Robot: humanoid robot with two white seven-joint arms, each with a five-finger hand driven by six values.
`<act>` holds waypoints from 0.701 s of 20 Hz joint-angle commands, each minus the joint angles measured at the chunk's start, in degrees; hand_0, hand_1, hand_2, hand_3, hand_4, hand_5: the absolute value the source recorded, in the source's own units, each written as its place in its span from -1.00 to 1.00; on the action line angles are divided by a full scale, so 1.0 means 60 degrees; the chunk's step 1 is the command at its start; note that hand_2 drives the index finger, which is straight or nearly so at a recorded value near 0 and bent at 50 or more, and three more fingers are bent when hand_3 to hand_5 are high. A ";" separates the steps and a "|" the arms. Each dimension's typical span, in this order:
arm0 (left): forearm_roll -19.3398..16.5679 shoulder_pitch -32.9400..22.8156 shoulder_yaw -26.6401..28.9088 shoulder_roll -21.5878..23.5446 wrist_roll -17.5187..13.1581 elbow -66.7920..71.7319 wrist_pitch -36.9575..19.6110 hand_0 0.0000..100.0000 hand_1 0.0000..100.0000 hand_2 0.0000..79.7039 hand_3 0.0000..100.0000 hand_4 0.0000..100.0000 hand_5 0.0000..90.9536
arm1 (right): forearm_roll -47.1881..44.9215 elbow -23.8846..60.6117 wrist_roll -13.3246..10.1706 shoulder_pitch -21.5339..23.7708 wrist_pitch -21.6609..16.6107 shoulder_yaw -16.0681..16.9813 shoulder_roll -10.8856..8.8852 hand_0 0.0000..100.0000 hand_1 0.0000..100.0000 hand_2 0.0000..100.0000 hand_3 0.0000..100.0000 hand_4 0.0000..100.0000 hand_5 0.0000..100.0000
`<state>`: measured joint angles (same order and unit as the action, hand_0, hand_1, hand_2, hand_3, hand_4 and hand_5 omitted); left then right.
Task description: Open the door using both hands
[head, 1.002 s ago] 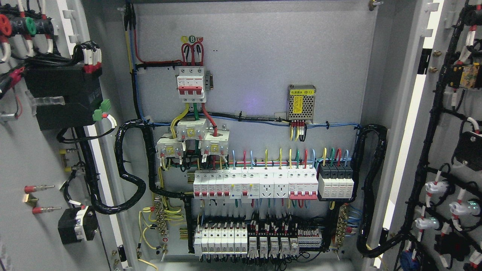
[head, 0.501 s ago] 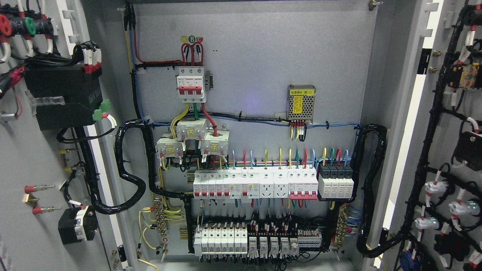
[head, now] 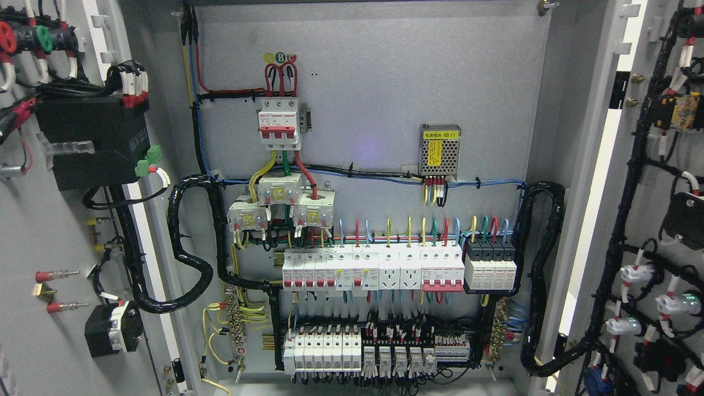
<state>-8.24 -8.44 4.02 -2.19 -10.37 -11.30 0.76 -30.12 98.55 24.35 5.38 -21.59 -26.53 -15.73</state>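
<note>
Standing open, left door, right door, cabinet panel between

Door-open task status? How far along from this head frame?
Looks done: the left door and right door both stand swung wide, showing their wired inner faces, and the cabinet's back panel with its breaker row is fully exposed. In hand: nothing visible; neither hand shows in the head view. Left: nothing obvious on the doors, though arm retraction can't be checked.

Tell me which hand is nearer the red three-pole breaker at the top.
Neither can be judged: no hand or arm shows here. The breaker sits in the open cabinet, between both open doors.
</note>
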 commanded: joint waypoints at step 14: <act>0.0670 -0.3425 -0.2720 0.1243 -0.0337 -0.9888 0.0019 -1.00 -1.00 -1.00 -1.00 -0.94 -1.00 | -0.0005 0.0815 0.0014 0.2677 -0.3138 0.3192 -0.1567 -1.00 -1.00 -1.00 -1.00 -1.00 -1.00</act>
<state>-5.99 -22.82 -4.04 0.75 -12.28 -41.63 1.13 -30.09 101.12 24.13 16.87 -37.41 -15.29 -20.56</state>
